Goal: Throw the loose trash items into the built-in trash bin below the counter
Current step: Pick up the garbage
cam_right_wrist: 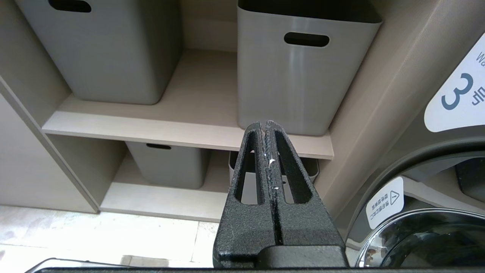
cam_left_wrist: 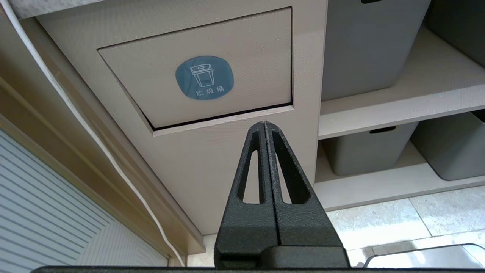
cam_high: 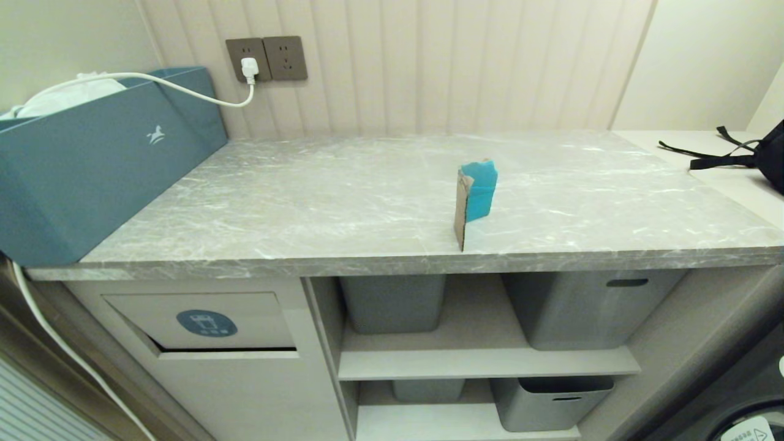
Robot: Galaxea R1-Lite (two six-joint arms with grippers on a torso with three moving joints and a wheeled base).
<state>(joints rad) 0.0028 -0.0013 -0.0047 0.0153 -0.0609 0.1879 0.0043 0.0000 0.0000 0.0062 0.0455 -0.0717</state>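
cardboard piece [cam_high: 473,199] upright near counter [cam_high: 367,260] front edge

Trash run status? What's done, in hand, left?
Done: cannot confirm; no bottle or blister card shows on the counter. In hand: nothing. The left gripper is shut and empty, low in front of the bin flap; the right gripper is shut and empty, facing the storage bins. Left: the folded cardboard piece stands near the counter's front edge.

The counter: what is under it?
Under the counter, left, is a beige cabinet front with the trash bin flap, blue sticker on it. To its right, open shelves hold grey storage bins. What lies behind the flap or inside the bins is hidden.
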